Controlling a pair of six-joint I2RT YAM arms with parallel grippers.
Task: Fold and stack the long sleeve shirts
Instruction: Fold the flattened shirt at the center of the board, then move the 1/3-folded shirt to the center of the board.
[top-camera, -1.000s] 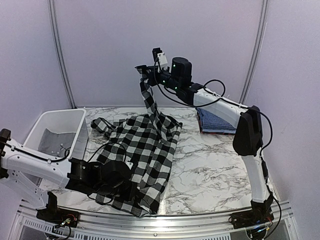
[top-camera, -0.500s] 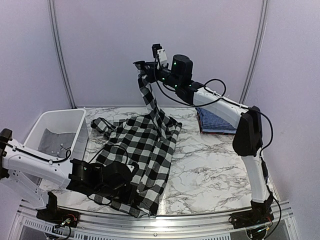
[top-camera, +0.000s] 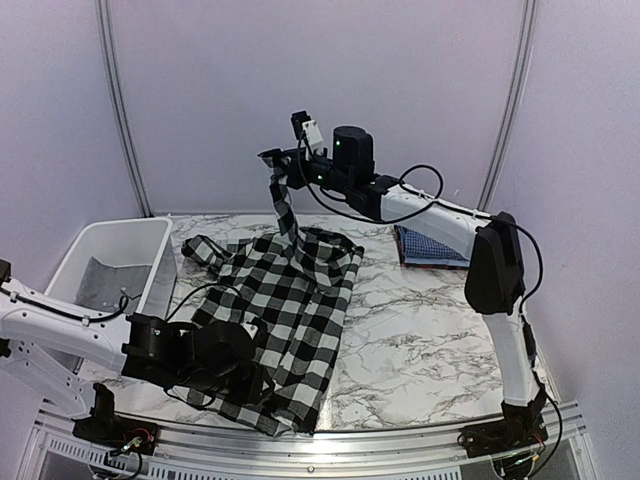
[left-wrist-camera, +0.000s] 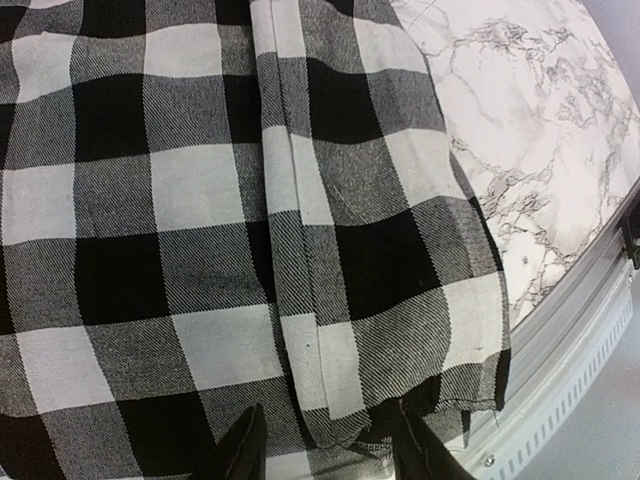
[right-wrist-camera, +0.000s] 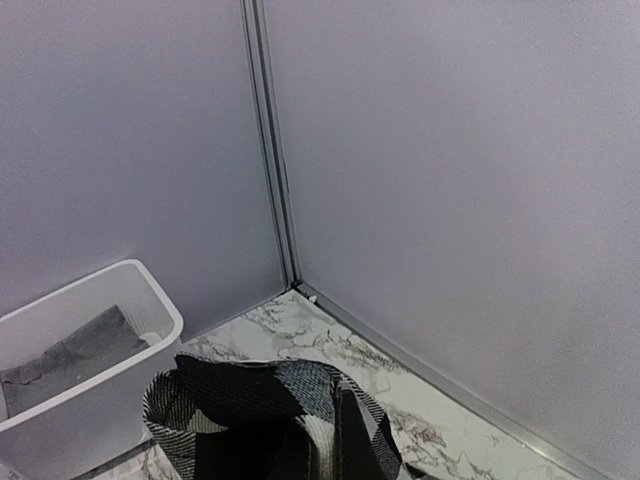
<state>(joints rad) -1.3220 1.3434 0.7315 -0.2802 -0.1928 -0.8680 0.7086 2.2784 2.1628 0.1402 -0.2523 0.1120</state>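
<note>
Leftward and a little lower is where the right gripper (top-camera: 275, 157) now sits compared with a second ago. The left arm has edged back toward its own side, and the near hem of the black-and-white shirt (top-camera: 290, 290) has stayed about where it was.

Top view: the right gripper is raised high and pinches one sleeve (top-camera: 287, 210), which hangs straight down from it. The rest of the shirt lies spread on the table (top-camera: 430, 330) below and toward the robot from that hand. A blue shirt (top-camera: 432, 244) lies folded on the table, behind this hand, near its forearm. A white bin (top-camera: 160, 262) stands down to the hand's left. The left gripper (top-camera: 250, 388) rests low at the shirt's near hem.

Left wrist view: the left gripper (left-wrist-camera: 326, 450) shows two dark fingers (left-wrist-camera: 241, 452) set moderately apart, with the hem bunched between them. Whether they actually grip it cannot be told. Checked cloth (left-wrist-camera: 250, 230) fills the space ahead of the hand, with bare table (left-wrist-camera: 530, 130) to its right.

Right wrist view: bunched checked cloth (right-wrist-camera: 270, 410) sits right under the hand, hiding its fingers. The bin (right-wrist-camera: 165, 310) lies beyond to the left.

The sideways travel suggests the sleeve is being carried across the shirt's body, so folding looks under way and stacking not yet done.
</note>
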